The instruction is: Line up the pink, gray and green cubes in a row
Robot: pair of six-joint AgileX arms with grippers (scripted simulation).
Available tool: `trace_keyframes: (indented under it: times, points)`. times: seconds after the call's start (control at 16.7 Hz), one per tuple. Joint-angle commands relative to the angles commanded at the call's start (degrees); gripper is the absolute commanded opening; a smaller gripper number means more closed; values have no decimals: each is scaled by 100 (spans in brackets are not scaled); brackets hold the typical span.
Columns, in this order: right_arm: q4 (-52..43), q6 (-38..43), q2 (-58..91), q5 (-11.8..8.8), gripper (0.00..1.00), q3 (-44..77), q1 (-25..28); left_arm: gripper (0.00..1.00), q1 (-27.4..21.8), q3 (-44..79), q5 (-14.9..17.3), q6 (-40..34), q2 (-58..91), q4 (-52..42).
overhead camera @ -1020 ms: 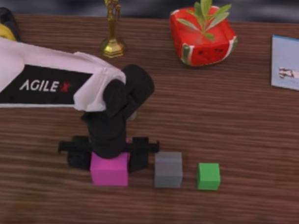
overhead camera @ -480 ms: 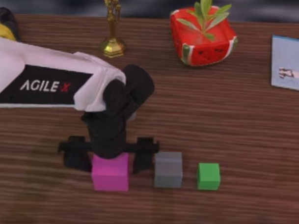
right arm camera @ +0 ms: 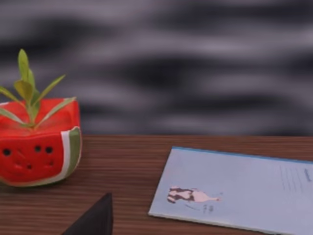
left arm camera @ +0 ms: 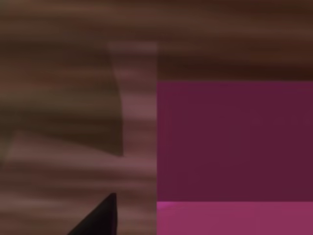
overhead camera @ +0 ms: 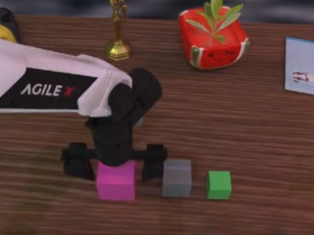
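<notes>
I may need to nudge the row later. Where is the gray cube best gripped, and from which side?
Probably from above, fingers on the gray cube's flat far and near faces. The pink cube and green cube flank it left and right, and the open left gripper crowds the left gap.

The left gripper (overhead camera: 114, 166) straddled the pink cube (overhead camera: 115, 180) with its fingers spread, one finger (overhead camera: 154, 161) filling most of the gap to the gray cube (overhead camera: 176, 178). Between the gray cube and the green cube (overhead camera: 218, 184) lay a narrow bare strip, and the table (overhead camera: 269, 152) right of the green cube was open. At the far edge stood a trophy (overhead camera: 119, 28), a watermelon planter (overhead camera: 212, 38) and a booklet (overhead camera: 304, 66).
</notes>
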Motion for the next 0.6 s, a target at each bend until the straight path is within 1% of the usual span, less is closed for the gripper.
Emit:
trace_keyframes:
  times: [0.18,0.42,0.6]
  points:
    - [0,0,0,0,100,0,0,100,17,241,-3,-11,-144,-387]
    - [0,0,0,0,100,0,0,100,70,693,0,-21,-474,-1229]
    - [0,0,0,0,100,0,0,100,98,856,-3,-24,-619,-1477]
